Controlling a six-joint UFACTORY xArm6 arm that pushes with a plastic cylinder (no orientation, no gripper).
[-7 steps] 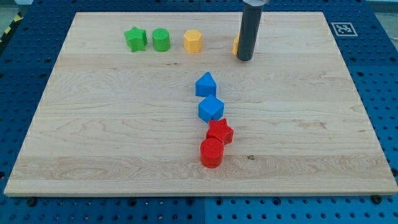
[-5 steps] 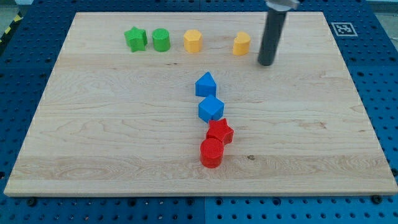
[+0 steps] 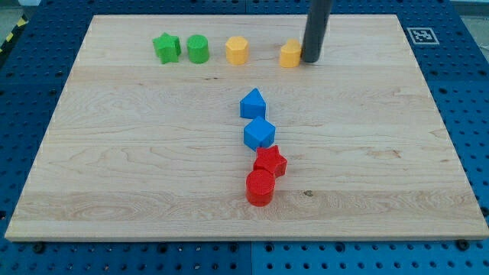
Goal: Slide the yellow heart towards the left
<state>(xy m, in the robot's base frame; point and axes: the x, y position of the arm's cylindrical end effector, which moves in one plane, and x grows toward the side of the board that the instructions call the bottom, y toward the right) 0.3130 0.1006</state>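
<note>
- The wooden board (image 3: pixel 114 176) lies on a blue perforated table (image 3: pixel 23 99), and a black-and-white marker tag (image 3: pixel 422 35) sits at the board's top right corner.
- A green star (image 3: pixel 166 47) stands farthest to the view's left in the top row.
- A green cylinder (image 3: pixel 198 49) sits just beside the star, on its right, with a small gap between them.
- A yellow hexagonal block (image 3: pixel 238 50) comes next in the same row, apart from the green pair.
- Near the middle of the board, a column runs down toward the view's bottom: a blue triangular block (image 3: pixel 253 103), a blue cube-like block (image 3: pixel 259 134) just below it, a red star (image 3: pixel 270 161) touching that block's lower edge, and a red cylinder (image 3: pixel 260 187) against the star.
- The yellow heart (image 3: pixel 290 54) sits in the top row, right of the hexagonal block and well apart from it; its outline is too small to tell which way it points or how its long axis runs.
- My tip (image 3: pixel 312 60) rests on the board at the heart's right side, touching or all but touching it; the dark rod rises straight up out of the view's top.
- The arm carries no jaws, only this rod.
</note>
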